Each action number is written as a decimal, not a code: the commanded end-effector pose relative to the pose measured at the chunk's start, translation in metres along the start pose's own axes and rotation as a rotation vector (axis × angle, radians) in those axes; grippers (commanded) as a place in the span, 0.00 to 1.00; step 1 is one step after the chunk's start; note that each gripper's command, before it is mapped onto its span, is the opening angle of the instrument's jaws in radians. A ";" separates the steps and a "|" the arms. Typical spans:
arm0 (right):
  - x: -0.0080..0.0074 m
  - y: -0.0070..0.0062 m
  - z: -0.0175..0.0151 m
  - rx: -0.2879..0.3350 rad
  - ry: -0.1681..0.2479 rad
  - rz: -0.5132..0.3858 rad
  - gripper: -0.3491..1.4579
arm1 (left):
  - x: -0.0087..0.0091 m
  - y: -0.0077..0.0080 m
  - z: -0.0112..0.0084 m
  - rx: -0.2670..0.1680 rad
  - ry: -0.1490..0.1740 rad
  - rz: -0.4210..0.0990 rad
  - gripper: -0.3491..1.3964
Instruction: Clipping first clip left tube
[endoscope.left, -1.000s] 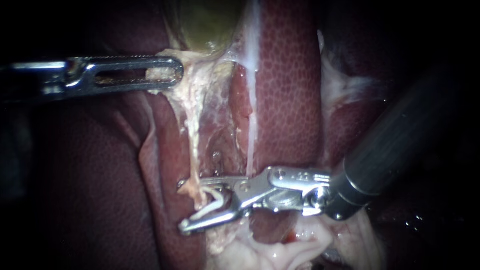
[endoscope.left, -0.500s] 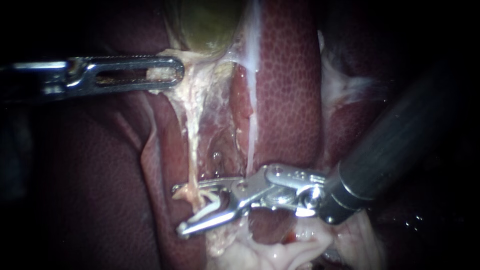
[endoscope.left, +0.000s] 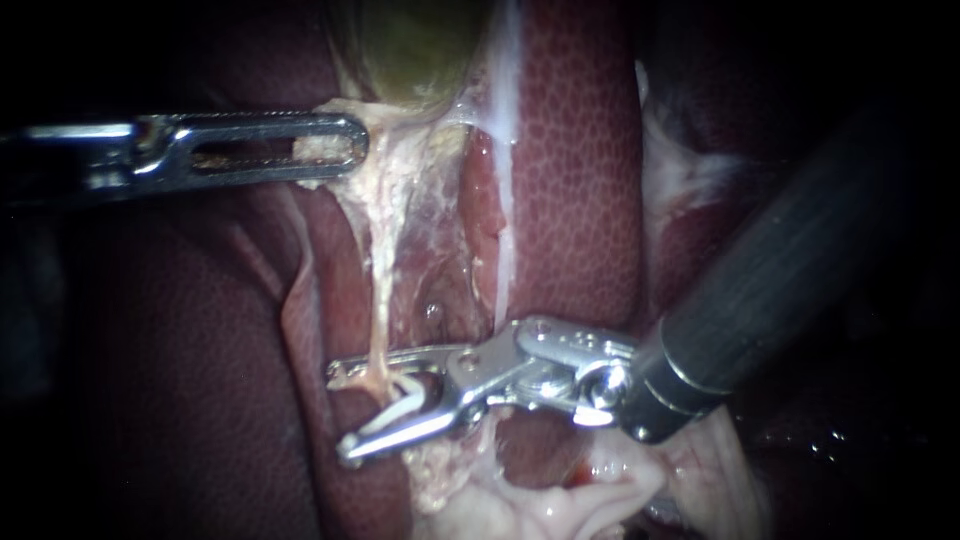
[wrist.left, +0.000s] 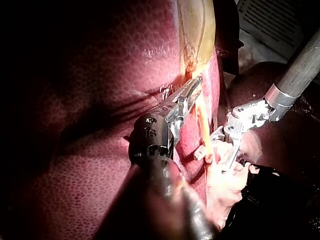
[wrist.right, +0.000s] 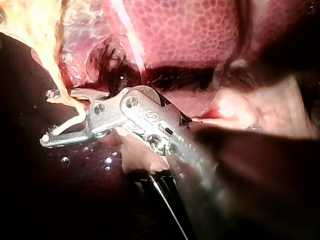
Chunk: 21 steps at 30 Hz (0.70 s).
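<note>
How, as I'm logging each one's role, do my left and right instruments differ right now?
The left instrument has a long, slotted pincer; the right instrument a thinner, unslotted one. The left is shut flat on pale tissue under the gallbladder; the right stands spread, holding a white clip at the left tube. The left lies level; the right slants in. Both tips are bright metal.

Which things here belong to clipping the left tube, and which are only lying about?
For the job: right tool carrying the clip; left tube between its jaws; left tool gripping the gallbladder.
Only lying about: liver; pale loose tissue below the right tool.
</note>
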 end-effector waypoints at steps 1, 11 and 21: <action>-0.0001 0.0001 -0.0001 -0.001 -0.001 0.000 0.50 | 0.0000 0.0000 0.0000 0.000 0.000 0.000 0.00; -0.0008 0.0007 -0.0001 -0.025 0.003 -0.004 0.50 | 0.0001 0.0000 0.0000 -0.001 0.000 0.000 0.00; -0.0011 0.0002 -0.0014 0.023 -0.008 0.013 0.00 | 0.0001 0.0000 0.0000 0.000 0.000 0.001 0.00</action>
